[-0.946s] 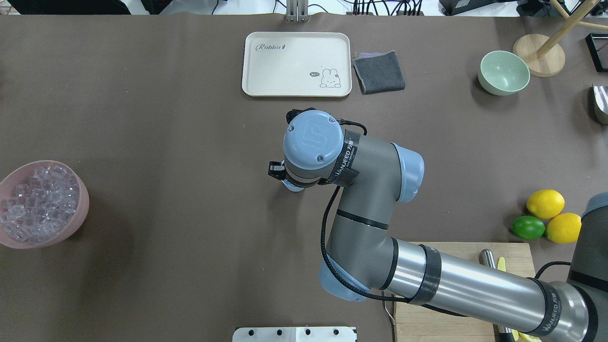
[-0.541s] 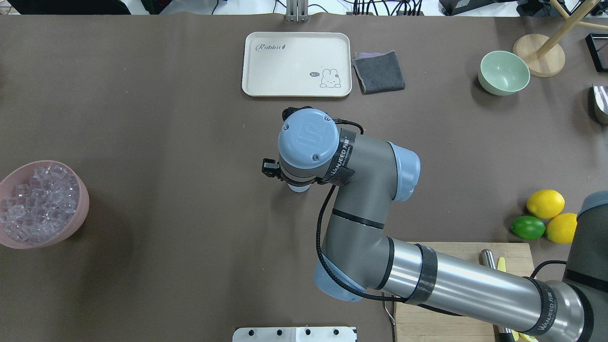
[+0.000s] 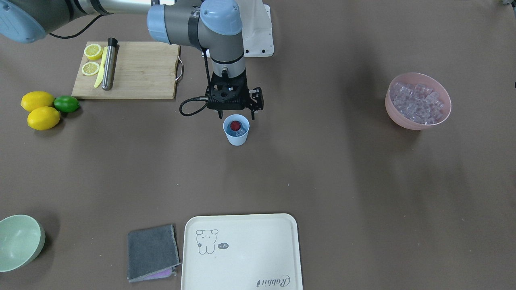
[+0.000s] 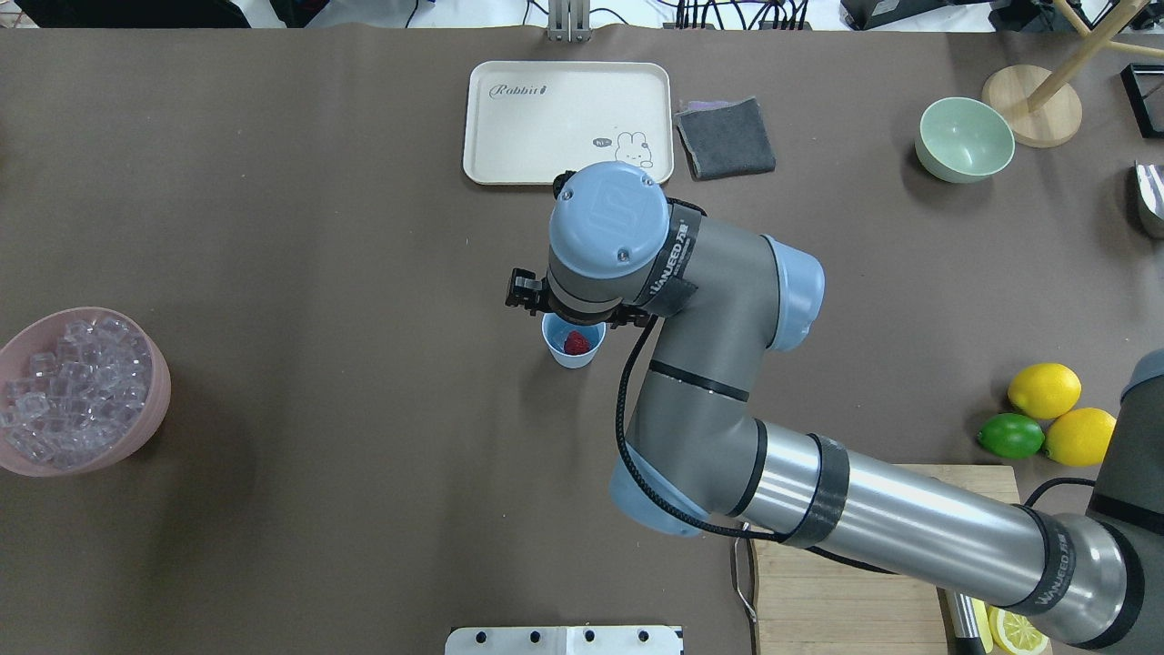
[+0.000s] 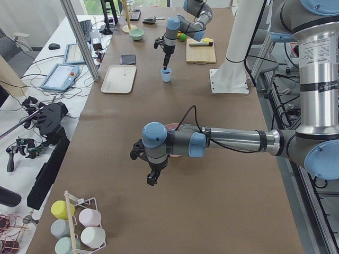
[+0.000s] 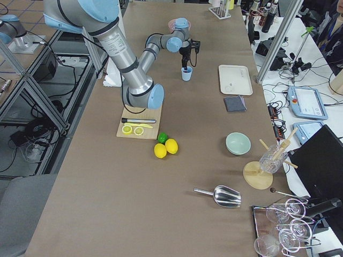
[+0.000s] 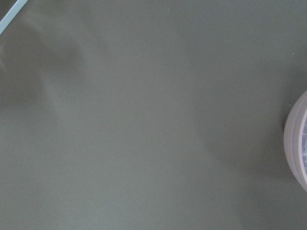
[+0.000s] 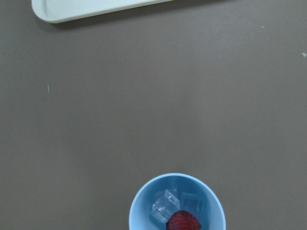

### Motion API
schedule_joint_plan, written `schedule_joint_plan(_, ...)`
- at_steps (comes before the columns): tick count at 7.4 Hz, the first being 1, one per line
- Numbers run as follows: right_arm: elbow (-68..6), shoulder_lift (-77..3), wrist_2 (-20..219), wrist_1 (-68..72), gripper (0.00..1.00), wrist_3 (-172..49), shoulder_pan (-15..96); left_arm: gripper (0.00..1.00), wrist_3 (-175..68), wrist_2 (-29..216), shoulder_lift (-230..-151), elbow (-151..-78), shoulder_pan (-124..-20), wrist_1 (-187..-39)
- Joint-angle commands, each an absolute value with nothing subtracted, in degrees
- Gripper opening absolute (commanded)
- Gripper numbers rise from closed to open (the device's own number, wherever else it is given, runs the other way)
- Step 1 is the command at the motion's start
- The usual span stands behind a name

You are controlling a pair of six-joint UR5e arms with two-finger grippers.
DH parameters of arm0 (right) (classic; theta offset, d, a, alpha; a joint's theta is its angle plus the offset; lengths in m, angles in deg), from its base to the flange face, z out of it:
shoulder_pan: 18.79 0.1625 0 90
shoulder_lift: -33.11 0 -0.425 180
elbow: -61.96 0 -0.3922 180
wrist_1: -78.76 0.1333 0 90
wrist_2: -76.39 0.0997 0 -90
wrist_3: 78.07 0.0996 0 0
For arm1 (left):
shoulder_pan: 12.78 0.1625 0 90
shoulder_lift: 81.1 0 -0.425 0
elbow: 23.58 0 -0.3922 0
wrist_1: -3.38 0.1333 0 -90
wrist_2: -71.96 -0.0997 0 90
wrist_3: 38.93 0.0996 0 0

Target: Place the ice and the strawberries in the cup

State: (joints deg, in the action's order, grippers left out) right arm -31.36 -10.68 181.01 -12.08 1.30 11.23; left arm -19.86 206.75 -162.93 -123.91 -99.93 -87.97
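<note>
The pale-blue cup stands upright mid-table, also seen in the overhead view and at the bottom of the right wrist view. Inside it lie a red strawberry and two clear ice cubes. My right gripper hangs just above the cup, open, fingers wider than the rim and holding nothing. More ice fills a pink bowl. My left gripper points down beside that bowl; whether it is open or shut I cannot tell.
A cream tray, a grey cloth and a pale-green bowl sit along the far side. Two lemons and a lime lie beside a wooden cutting board with lemon slices and a knife.
My right wrist has moved off the cup toward the tray. The cup, mostly covered before, now shows the strawberry inside it.
</note>
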Motion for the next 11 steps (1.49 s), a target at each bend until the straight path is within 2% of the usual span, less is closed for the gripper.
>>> schedule_joint_plan(1, -31.46, -12.84, 194.73, -12.30, 0.99, 1.03, 19.14, 0.98, -19.86, 206.35, -162.93, -123.42, -99.79, -87.33)
schedule_joint_plan(3, -36.79, -22.99, 199.41, -13.69, 0.99, -8.65, 28.00, 0.98, -19.94, 206.43, -160.91, -123.51, -99.70, -86.97)
schedule_joint_plan(6, -43.57, -35.13, 199.87, -16.52, 1.00, -37.18, 40.14, 0.98, -19.77, 206.17, -161.17, -124.21, -100.14, -79.33)
schedule_joint_plan(11, -44.47, -58.86, 202.05, -15.55, 1.00, -82.91, 62.28, 0.98, -19.77, 206.61, -160.99, -124.12, -100.14, -79.68)
